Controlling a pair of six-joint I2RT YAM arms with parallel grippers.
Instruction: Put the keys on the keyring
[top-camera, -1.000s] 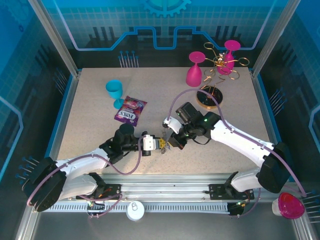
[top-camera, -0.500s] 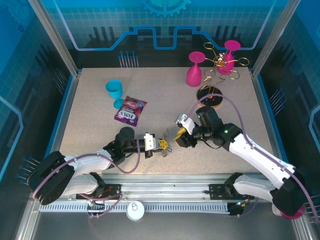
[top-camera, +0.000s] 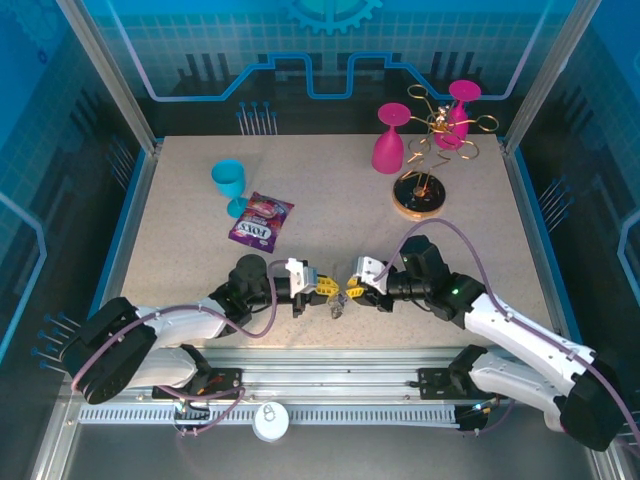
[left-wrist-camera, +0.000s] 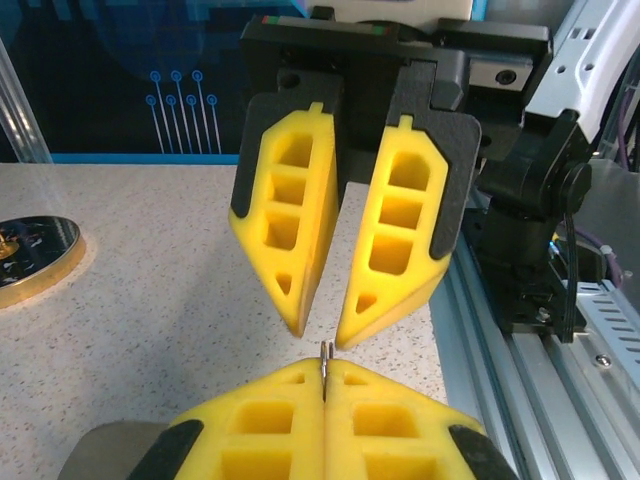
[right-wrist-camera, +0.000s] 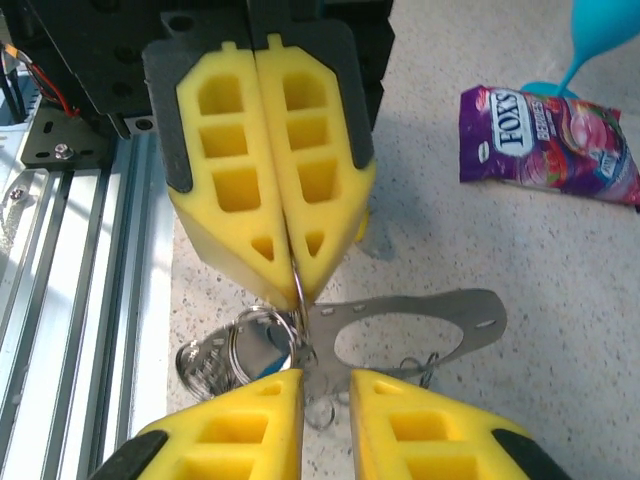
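- The left claw (top-camera: 326, 288) lies low over the desk (top-camera: 180, 240), near the middle of its near edge. It is clenched on the thin wire of the keyring (right-wrist-camera: 297, 290).
- In the left wrist view only a sliver of that wire pokes out between the claw's yellow pads.
- The right claw (top-camera: 353, 292) faces it tip to tip, just beside it. Its jaws are a little apart, with part of the keyring seen between them.
- The keyring hangs from the left claw's tips above the desk, between the two claws. From overhead it is only a small grey tangle.
- The keys (right-wrist-camera: 283, 350) sit in a bunch of small rings under the wire, at the right claw's tips. Only a blue sliver is clear, their outlines are hard to make out, and I cannot tell whether they are threaded on the wire.
- A flat silver plate (right-wrist-camera: 420, 320) with an oval hole lies beside the rings, its near edge partly hidden by the right claw's pad.
- A purple candy bag (right-wrist-camera: 550, 140) is cut off at the right wrist view's edge, and only part of a blue cup (right-wrist-camera: 600, 40) shows.
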